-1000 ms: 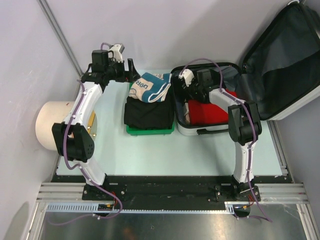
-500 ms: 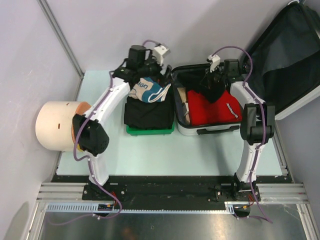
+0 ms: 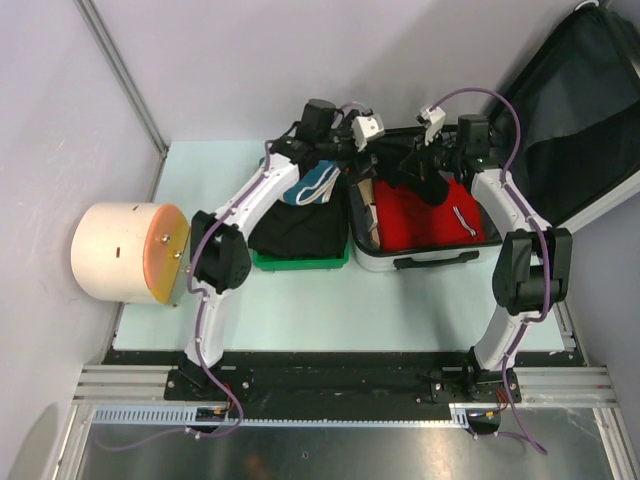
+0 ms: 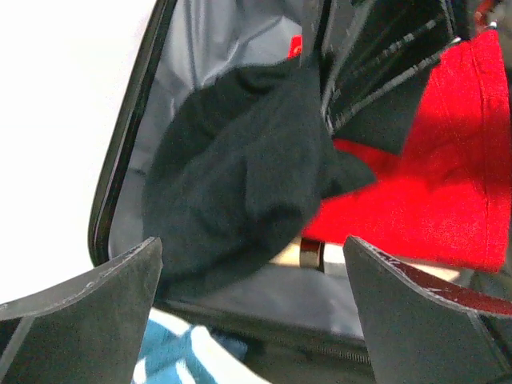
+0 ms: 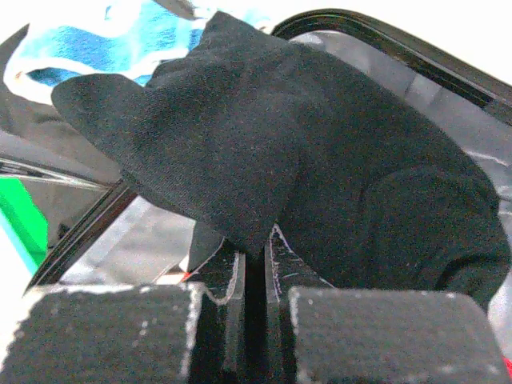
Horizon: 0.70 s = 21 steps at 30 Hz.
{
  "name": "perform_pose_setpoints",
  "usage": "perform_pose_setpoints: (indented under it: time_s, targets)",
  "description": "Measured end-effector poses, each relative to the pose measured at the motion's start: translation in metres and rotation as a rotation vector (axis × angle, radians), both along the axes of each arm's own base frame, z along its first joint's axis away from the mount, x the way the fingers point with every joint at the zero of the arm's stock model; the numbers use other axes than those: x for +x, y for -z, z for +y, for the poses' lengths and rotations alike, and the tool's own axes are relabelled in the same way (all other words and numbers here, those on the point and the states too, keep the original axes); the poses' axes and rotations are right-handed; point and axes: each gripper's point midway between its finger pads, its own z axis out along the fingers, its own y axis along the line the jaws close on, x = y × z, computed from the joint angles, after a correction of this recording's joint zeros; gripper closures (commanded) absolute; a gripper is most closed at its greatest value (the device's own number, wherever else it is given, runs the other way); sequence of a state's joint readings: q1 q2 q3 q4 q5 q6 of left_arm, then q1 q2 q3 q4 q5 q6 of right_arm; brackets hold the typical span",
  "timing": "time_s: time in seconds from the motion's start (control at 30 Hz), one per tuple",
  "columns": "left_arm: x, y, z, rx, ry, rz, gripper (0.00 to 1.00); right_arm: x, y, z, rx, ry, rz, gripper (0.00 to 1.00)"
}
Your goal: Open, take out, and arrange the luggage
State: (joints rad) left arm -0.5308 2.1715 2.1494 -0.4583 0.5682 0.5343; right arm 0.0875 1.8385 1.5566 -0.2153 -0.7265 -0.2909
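- The luggage point(image 3: 365, 262) lies flat on the table point(image 3: 300, 300), on the right arm's side, with its lid point(image 3: 570, 120) swung wide open.
- The lid stands up behind and to the right of the luggage's bottom half. Its dark lining shows.
- A red cloth point(image 3: 430, 215) lies inside the luggage and fills most of the bottom half.
- A black cloth point(image 5: 264, 136) hangs just above the red cloth, near the back of the luggage.
- The right pincer point(image 5: 254, 268) is over the back of the luggage. Its two fingers are squeezed tight on the edge of the black cloth.
- The left pincer point(image 4: 250, 244) is at the back left corner of the luggage, right by the black cloth. Its fingers are spread wide and hold nothing.
- Under the black cloth, something pale with a dark band point(image 4: 308, 254) peeks out. I can't tell what it is.
- A green tray point(image 3: 300, 262) sits just left of the luggage, right up against it.
- A folded pile of black clothes point(image 3: 300, 225) lies in the tray, with a blue and white cloth point(image 3: 315, 185) on top at the back.
- A cream cylinder point(image 3: 120, 250) lies on its side far to the left of the luggage, well apart from it.
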Motion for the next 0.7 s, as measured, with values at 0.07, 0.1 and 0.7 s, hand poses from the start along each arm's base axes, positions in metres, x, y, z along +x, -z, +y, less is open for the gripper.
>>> perform_pose_setpoints:
  time_s: [0.07, 0.1, 0.7]
  targets:
    - [-0.001, 0.004, -0.014, 0.009, 0.031, -0.024, 0.0, -0.011, -0.004, 0.004, -0.007, -0.026, -0.006, 1.0]
    - [-0.002, 0.007, -0.02, 0.013, 0.045, -0.031, 0.0, -0.017, -0.005, 0.006, -0.011, -0.041, -0.005, 1.0]
    - [-0.047, 0.033, -0.028, 0.105, 0.167, -0.062, 1.0, -0.066, -0.028, 0.028, -0.006, -0.148, -0.014, 1.0]
